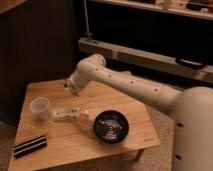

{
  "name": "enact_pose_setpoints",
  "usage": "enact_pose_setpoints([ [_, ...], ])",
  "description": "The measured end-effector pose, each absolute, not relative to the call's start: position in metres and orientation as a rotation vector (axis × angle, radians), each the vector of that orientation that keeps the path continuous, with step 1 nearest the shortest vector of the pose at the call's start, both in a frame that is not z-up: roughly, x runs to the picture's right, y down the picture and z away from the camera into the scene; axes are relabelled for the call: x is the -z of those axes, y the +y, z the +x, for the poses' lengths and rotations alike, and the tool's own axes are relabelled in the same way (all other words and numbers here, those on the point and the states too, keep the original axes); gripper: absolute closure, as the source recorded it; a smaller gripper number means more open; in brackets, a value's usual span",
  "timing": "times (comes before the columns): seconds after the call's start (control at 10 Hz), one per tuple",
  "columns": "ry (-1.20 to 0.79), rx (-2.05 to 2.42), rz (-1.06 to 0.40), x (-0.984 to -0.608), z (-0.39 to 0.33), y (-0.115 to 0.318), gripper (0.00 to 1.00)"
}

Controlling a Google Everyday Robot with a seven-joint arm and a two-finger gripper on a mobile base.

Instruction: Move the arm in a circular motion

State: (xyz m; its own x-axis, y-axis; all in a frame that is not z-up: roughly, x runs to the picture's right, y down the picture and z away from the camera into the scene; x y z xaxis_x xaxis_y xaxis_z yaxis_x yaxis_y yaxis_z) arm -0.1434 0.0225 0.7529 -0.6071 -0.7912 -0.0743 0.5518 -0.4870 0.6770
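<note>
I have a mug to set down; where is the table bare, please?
Bare: front edge between black striped block and black ribbed bowl. Crowded: left-centre, with white plastic cup, small white packet, and the glossy white arm's gripper nearby.

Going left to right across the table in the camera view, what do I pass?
Black striped object, white cup, small white object, black bowl. The arm holds its tool over the table, behind the white object.

On the light wooden counter [52, 94], a white plastic cup [39, 107] stands at the left, near the end effector [71, 90] over the far side. A small white packet [66, 114] lies beside the cup, a round black bowl [110, 126] to the right, a black-and-white striped bar [29, 145] front-left.
</note>
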Motion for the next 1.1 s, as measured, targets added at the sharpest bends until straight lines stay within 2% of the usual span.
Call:
enact_pose_setpoints([
  [0.2,-0.759,2.091,0.448,-0.742,-0.120,0.043,0.96],
  [0.4,-0.773,2.102,0.436,-0.724,-0.129,0.068,0.96],
  [0.8,-0.907,2.181,0.439,-0.666,-0.203,0.140,0.96],
  [1.1,-1.075,2.216,0.454,-0.640,-0.257,0.188,0.96],
])
